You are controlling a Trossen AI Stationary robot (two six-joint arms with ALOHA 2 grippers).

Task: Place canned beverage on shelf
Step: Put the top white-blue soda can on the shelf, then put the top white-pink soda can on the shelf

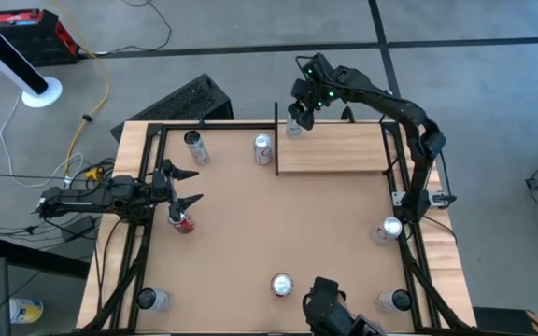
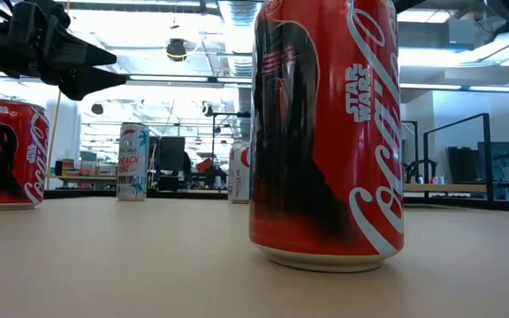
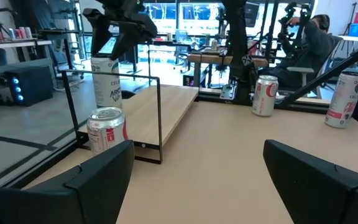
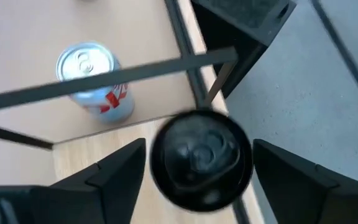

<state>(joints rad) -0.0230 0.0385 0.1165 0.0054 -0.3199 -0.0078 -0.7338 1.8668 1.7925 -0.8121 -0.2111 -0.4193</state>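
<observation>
Sitting on brown surface [image 1: 278, 224], pale shelf [image 1: 344, 149] carrying can [image 1: 294, 126] at its far corner; right gripper [image 4: 194, 165] hovering above, fingers spread, releasing; likely light, rigid, slick; gripping mid-wall best; left gripper [image 1: 187, 187] waiting, fingers parted, empty.
</observation>
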